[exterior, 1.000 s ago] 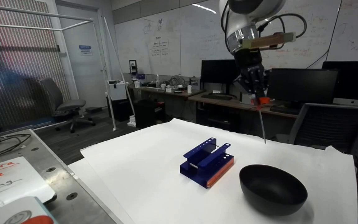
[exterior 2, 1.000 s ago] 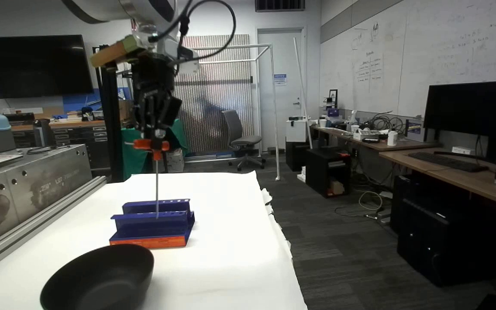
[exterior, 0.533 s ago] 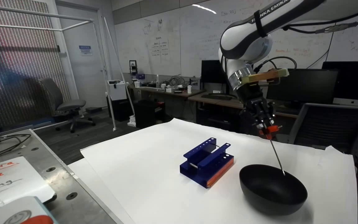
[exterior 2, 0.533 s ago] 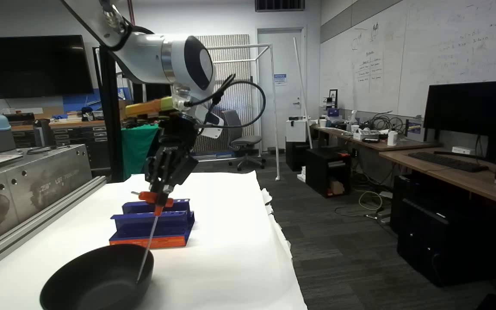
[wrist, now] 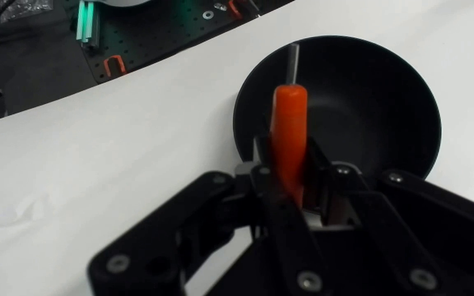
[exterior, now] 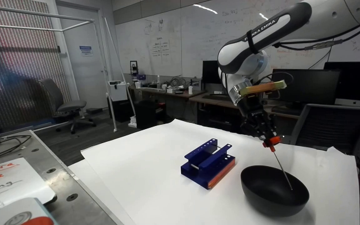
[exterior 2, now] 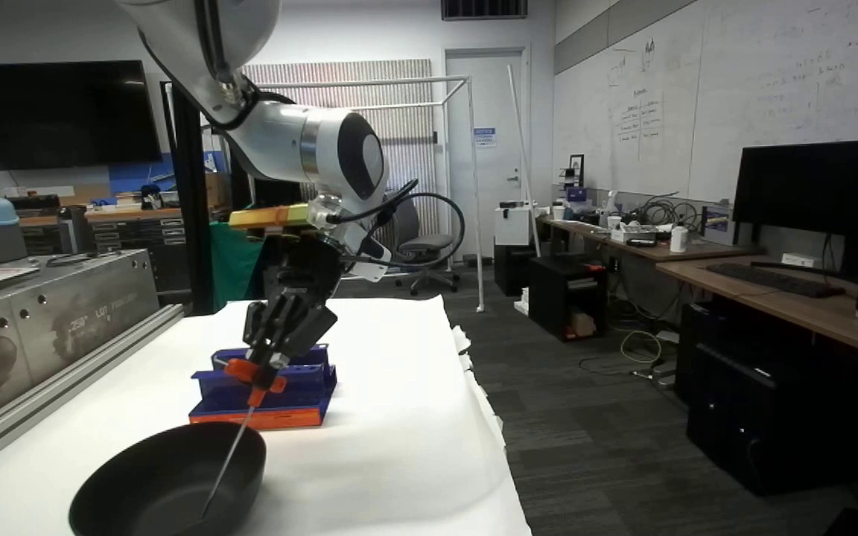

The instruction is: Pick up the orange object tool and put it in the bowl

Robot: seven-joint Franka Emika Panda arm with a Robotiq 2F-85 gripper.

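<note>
The orange tool (wrist: 290, 115) is picked up and pinched in the end effector (wrist: 289, 158), with its thin shaft (exterior: 282, 170) leaning down into the black bowl (exterior: 262, 202), so probably all that's left is to lower it and let go.

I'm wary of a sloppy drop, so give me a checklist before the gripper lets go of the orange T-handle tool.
1. Gripper closed on the orange T-handle tool: ok.
2. Bowl open side up: ok.
3. Shaft reaching into the bowl: ok, both exterior views show it.
4. Handle down inside the bowl: not ok, it sits higher than the bowl.
5. Shaft touching the bowl: cannot tell.
6. Blue slotted rack apart from the bowl: ok, white paper shows between.
</note>
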